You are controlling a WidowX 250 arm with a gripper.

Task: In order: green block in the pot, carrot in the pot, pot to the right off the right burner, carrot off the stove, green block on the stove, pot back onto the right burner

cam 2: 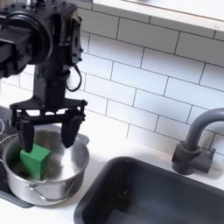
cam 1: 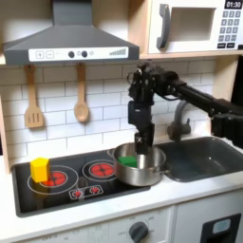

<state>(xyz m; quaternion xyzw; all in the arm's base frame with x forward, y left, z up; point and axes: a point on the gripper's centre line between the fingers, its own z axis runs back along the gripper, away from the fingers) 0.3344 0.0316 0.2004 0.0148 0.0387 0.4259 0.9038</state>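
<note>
The pot (cam 1: 142, 169) stands at the right end of the stove (cam 1: 28, 195), just right of the right burner (cam 1: 100, 171). The green block (cam 1: 127, 160) lies inside it, against the wall on the first exterior view's left. In the second exterior view the green block (cam 2: 35, 160) rests in the pot (cam 2: 61, 179). My gripper (cam 2: 48, 138) hangs open just above the pot with the block off to one side of it; in the first exterior view the gripper (cam 1: 142, 142) points straight down. The sink (cam 1: 204, 157) is dark. The carrot is out of view.
A yellow block (cam 1: 40, 169) stands on the left burner (cam 1: 57, 177). The dark faucet (cam 2: 197, 144) rises behind the sink (cam 2: 149, 197). Two wooden utensils (cam 1: 81, 104) hang on the tiled back wall. The hood and the microwave are overhead.
</note>
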